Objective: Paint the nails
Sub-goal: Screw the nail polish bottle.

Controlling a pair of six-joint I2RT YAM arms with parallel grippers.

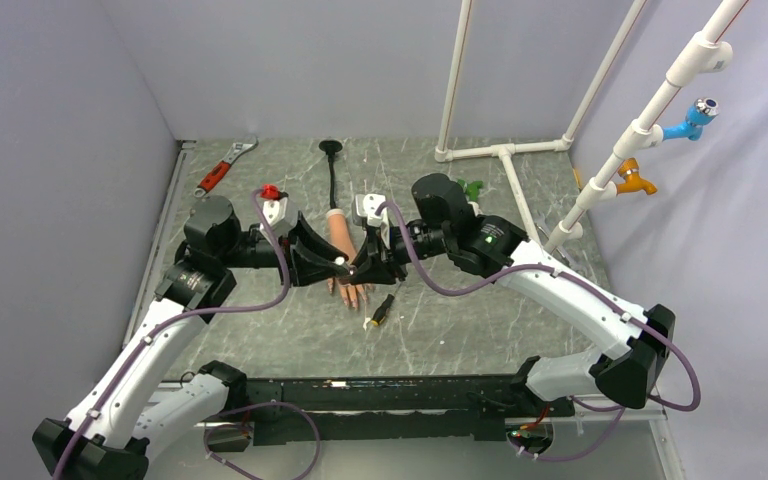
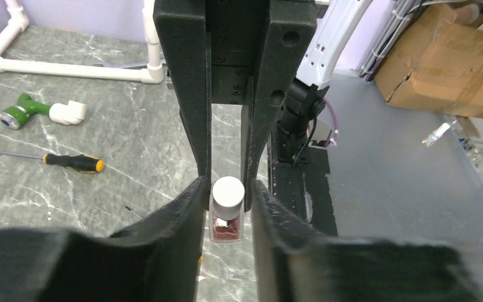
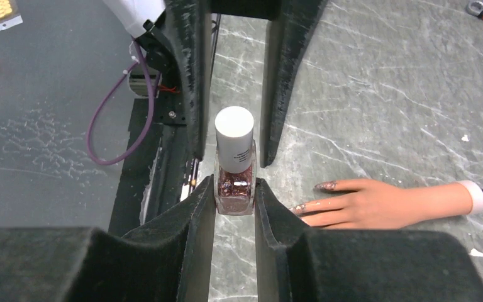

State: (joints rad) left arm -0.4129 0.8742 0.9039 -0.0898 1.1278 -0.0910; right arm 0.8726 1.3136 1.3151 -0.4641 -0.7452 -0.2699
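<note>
While the right tool [image 3: 234,189] is clamped on the glass of the polish bottle [image 3: 234,179], the left tool [image 2: 227,189] holds its jaws a little apart round the white cap [image 3: 234,132]. The nails [image 3: 326,186] lie just beside, on the worktop [image 3: 383,94]; an off-centre twist could slip the bottle and spill polish.

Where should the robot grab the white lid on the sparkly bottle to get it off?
Probably by the smooth round sides of the white cap, above the glass. The right gripper clamps the polish bottle upright by its glass body, so the cap sticks up free. The left gripper best comes level from the opposite side, one finger each side.
</note>
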